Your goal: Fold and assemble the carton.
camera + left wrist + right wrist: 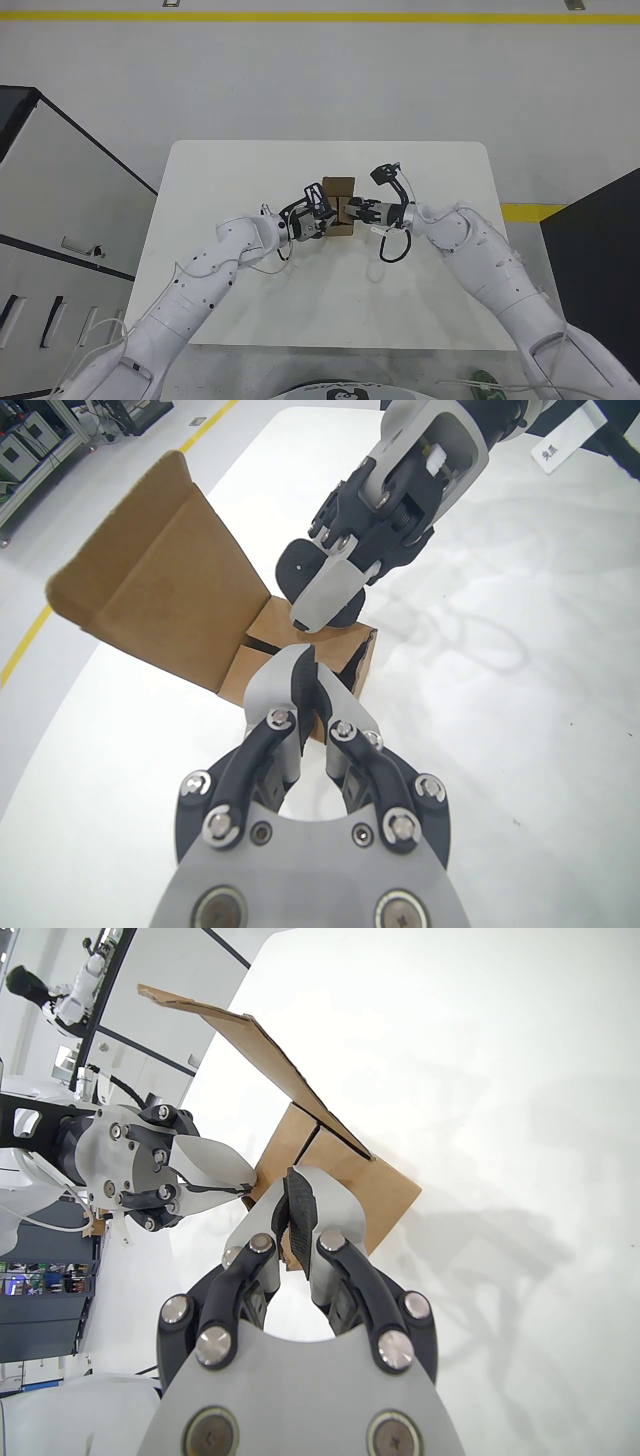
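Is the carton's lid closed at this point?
Open: the lid flap stands raised above the carton, while two inner flaps lie folded flat across its top.

The carton (165,600) is plain brown cardboard, a shade darker along its torn edge, the table (430,290) under it is white, and the floor (300,80) is pale grey with a yellow line (300,16) across it. The left gripper (306,660) and the right gripper (300,1180) look alike: silver-grey metal fingers (270,685), black links (250,750) dotted with bright silver screws (218,825), and black pads (302,1208) with a fine dotted grain. The arms (200,290) are glossy white, a black cable (125,1089) runs by one of them, and a white tag (567,442) carries black print
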You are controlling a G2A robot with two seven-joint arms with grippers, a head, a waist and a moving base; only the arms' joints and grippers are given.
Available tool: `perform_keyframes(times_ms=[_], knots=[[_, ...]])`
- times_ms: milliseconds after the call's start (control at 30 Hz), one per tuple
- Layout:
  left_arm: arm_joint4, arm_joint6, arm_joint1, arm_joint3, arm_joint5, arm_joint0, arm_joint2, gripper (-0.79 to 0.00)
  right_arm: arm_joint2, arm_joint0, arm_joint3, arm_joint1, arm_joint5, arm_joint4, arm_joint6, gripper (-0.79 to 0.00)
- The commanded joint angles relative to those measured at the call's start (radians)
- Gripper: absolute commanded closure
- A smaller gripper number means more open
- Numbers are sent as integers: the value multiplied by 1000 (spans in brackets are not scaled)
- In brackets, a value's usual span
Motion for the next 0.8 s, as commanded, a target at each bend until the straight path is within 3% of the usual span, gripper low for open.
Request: perform_keyframes(times_ms=[0,767], knots=[[0,4,0,-2,0,-1,-1,0,3,-1,-1,0,-3,3,-3,0],[3,6,-3,4,3,0,-8,0,9,2,10,-8,-8,8,-4,0]])
